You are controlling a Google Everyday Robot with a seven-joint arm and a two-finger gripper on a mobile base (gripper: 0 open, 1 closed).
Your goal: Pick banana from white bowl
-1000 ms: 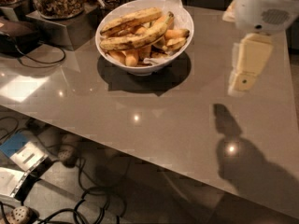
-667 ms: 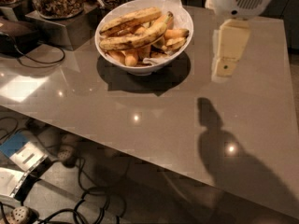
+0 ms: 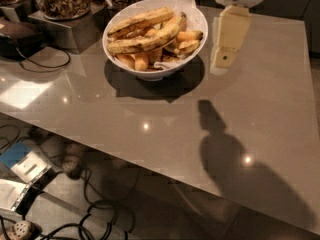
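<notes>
Grey and spreading beneath the white bowl [image 3: 161,73]: table [image 3: 260,129]. Hovering just right of that bowl, probably lining up a reach: gripper [image 3: 223,59], grip state impossible to tell. Lying curved atop the bowl's heap, reachable: banana [image 3: 145,43].

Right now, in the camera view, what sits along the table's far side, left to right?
black device with a cable → metal bin of brown snacks → wide glossy white bowl holding the long, curved, freckled banana → cream-coloured gripper, hanging over the grey table just right of the bowl.
</notes>
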